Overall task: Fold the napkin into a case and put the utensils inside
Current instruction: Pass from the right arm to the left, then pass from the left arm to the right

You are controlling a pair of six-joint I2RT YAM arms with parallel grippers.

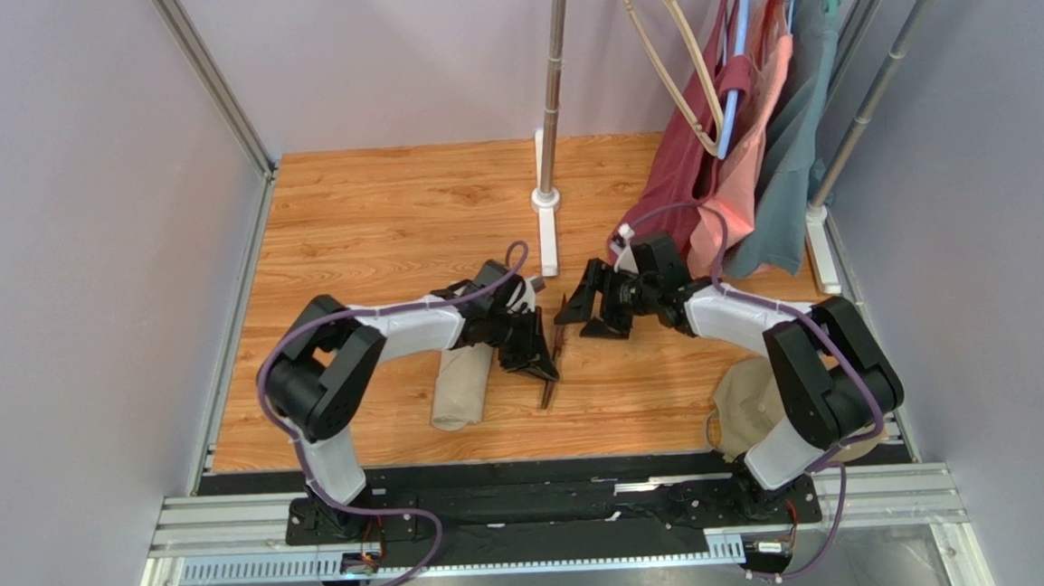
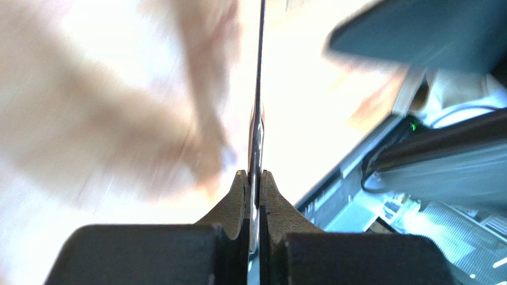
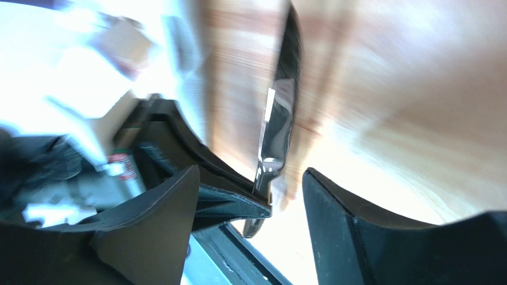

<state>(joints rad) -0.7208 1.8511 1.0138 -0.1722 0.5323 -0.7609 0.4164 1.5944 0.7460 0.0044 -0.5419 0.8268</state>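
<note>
Utensil (image 3: 279,124): dark polished metal, glossy, with bright highlights. Left gripper (image 2: 254,178) and right gripper (image 1: 586,314): smooth matt black plastic. Case (image 1: 461,385): matt beige cloth, softly creased. Table (image 1: 386,206): smooth wood-grain top, satin sheen. Pole (image 1: 554,60): grey metal.

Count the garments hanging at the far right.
3, hanging side by side: the maroon garment leftmost, the salmon garment in the middle, the grey-teal garment rightmost. More could hide behind them.
</note>
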